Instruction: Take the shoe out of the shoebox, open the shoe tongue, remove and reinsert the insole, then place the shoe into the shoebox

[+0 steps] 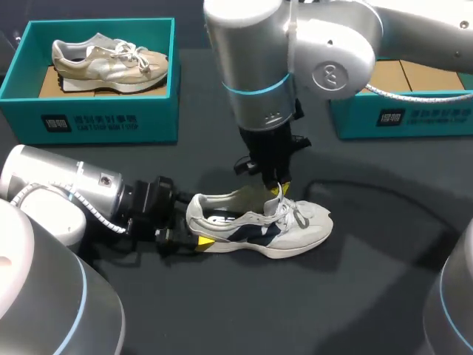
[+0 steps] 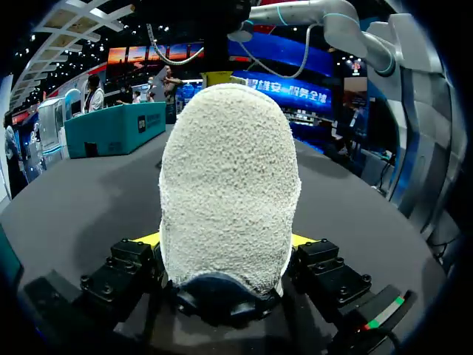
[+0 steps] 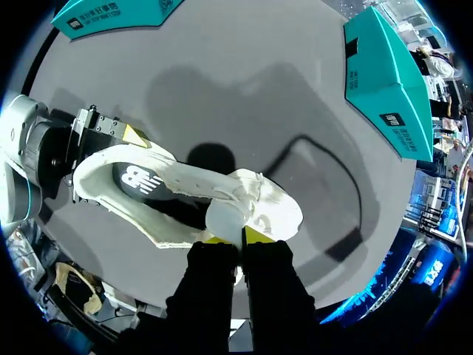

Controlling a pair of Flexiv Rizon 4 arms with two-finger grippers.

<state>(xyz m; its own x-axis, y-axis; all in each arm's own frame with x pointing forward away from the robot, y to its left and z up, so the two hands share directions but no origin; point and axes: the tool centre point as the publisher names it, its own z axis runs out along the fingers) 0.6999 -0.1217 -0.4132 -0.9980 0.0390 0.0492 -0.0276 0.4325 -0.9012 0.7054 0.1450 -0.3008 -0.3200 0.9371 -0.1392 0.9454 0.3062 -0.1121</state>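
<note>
A white and navy shoe [image 1: 259, 225] sits upright on the dark table [image 1: 222, 310], toe to the right. From the left, my left gripper [image 1: 196, 225] clasps its heel. In the left wrist view the heel [image 2: 229, 185] fills the space between that gripper's two yellow fingertips [image 2: 148, 239], which press it from both sides. My right gripper [image 1: 279, 191] comes straight down onto the shoe's opening. In the right wrist view it [image 3: 240, 237] is shut on the shoe tongue [image 3: 225, 218], whose edge is pinched between its tips. The insole is visible.
A teal shoebox [image 1: 96, 118] at the back left holds a beige shoe [image 1: 111, 63]. A second teal shoebox [image 1: 399, 118] stands at the back right, partly behind my right arm. The shadow of a cable [image 1: 384, 196] curves across the table to the right of the shoe.
</note>
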